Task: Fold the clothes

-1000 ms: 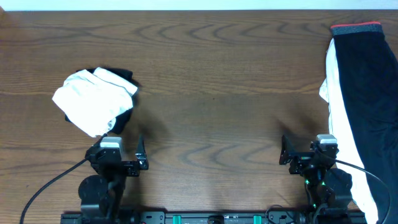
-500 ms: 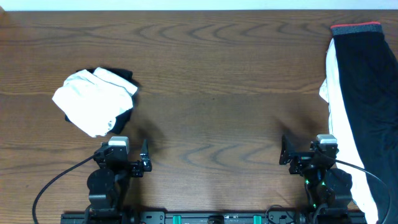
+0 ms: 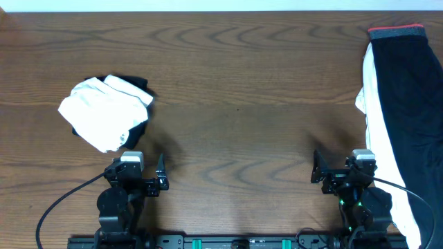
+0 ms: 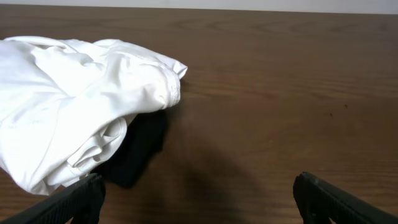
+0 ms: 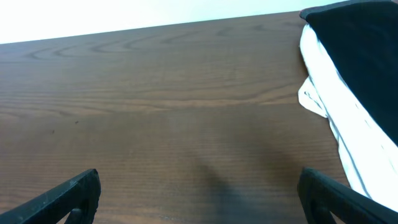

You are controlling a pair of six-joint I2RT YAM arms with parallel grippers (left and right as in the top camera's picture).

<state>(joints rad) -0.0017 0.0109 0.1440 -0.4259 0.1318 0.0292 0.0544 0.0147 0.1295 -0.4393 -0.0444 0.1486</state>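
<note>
A crumpled white garment (image 3: pixel 104 111) lies on top of a dark garment (image 3: pixel 138 86) at the left of the wooden table; it also shows in the left wrist view (image 4: pixel 74 106). A black garment with a grey and red waistband (image 3: pixel 408 104) and a white garment under it (image 3: pixel 377 131) lie along the right edge; both show in the right wrist view (image 5: pixel 354 50). My left gripper (image 3: pixel 159 181) is open and empty, just in front of the white bundle (image 4: pixel 199 199). My right gripper (image 3: pixel 317 173) is open and empty, left of the black garment (image 5: pixel 199 196).
The brown wooden table (image 3: pixel 242 104) stretches between the two piles. A pale wall runs along its far edge (image 5: pixel 124 15). Black cables trail from both wrists at the front edge.
My left arm turned slightly to the right between the oldest frame and half a second ago, then stayed still. The right arm and the clothes have not moved.
</note>
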